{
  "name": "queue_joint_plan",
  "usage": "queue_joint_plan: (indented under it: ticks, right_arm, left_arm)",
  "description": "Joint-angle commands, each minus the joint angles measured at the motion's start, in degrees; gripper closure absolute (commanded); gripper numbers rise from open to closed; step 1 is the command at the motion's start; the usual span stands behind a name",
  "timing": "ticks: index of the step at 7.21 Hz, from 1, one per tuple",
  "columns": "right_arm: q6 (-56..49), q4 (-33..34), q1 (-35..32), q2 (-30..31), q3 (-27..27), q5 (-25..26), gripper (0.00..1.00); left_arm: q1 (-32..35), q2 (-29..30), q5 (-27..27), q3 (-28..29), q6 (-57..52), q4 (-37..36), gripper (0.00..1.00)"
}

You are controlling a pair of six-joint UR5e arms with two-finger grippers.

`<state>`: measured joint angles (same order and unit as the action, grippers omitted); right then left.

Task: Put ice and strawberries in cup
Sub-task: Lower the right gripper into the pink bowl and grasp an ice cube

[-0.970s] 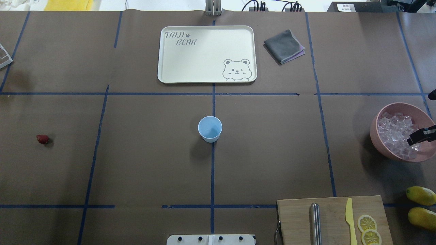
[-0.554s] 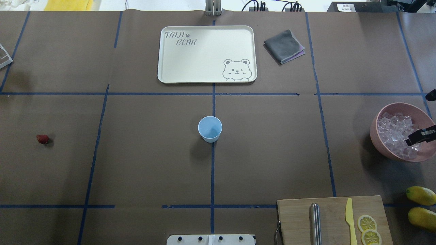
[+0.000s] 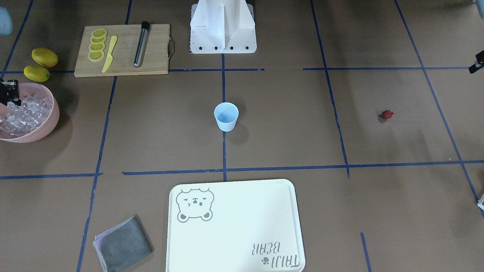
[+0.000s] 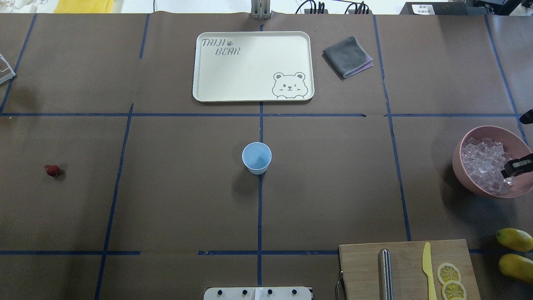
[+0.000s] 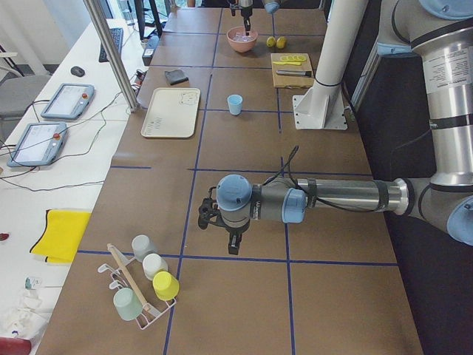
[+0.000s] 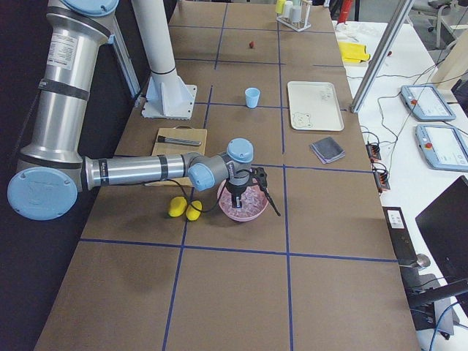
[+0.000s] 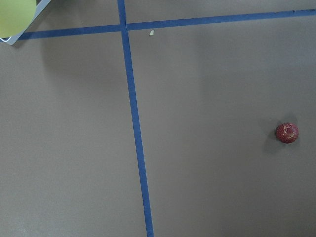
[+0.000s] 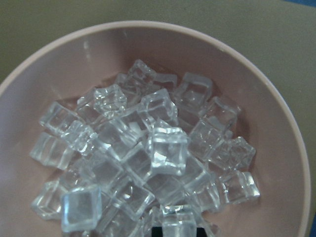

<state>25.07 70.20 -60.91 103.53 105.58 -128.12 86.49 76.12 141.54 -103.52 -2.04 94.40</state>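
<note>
The pale-blue cup [image 4: 256, 157] stands upright and empty at the table's middle, also in the front view [image 3: 226, 116]. The ice [image 4: 482, 163] fills a pink bowl [image 4: 461, 175] at the right edge; the right wrist view shows the cubes [image 8: 148, 158] close up. My right gripper [image 4: 509, 170] hangs low over the ice, also in the front view [image 3: 10, 101]; it is partly open and closing. The strawberry [image 4: 52, 170] lies alone at the far left, also in the left wrist view [image 7: 287, 133]. My left gripper [image 5: 230, 244] hovers above the table there; I cannot tell its state.
A cream tray [image 4: 195, 66] and a grey cloth [image 4: 346, 56] lie at the back. A cutting board [image 4: 362, 266] with a metal rod, a yellow knife and lemon slices sits front right, with two lemons [image 4: 514, 238] beside it. A rack of cups [image 5: 140, 288] stands at the left end.
My right gripper has closed further over the bowl. The cup and the strawberry have not moved.
</note>
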Motion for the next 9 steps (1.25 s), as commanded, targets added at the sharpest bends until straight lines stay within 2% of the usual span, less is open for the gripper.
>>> queue_joint_plan:
  ticks: [1, 2, 5, 8, 9]
  right_arm:
    - [-0.11, -0.07, 0.00, 0.00, 0.07, -0.02, 0.86]
    - [-0.20, -0.07, -0.17, 0.09, 0.42, -0.02, 0.94]
    - [-0.29, -0.07, -0.61, 2.36, 4.01, -0.11, 0.98]
    - [0.76, 0.28, -2.19, 3.96, 12.17, -0.11, 1.00]
    - [6.60, 0.20, -1.93, 2.39, 13.85, -0.55, 1.00]
  left_arm:
    - [0.00, -0.09, 0.05, 0.07, -0.07, 0.00, 0.00]
    - [0.00, -0.09, -0.04, 0.07, -0.07, 0.00, 0.00]
    - [0.00, -0.09, 0.05, 0.07, -0.07, 0.00, 0.00]
    - [0.00, -0.09, 0.05, -0.01, -0.07, 0.00, 0.00]
    - [0.00, -0.09, 0.05, -0.01, -0.07, 0.09, 0.00]
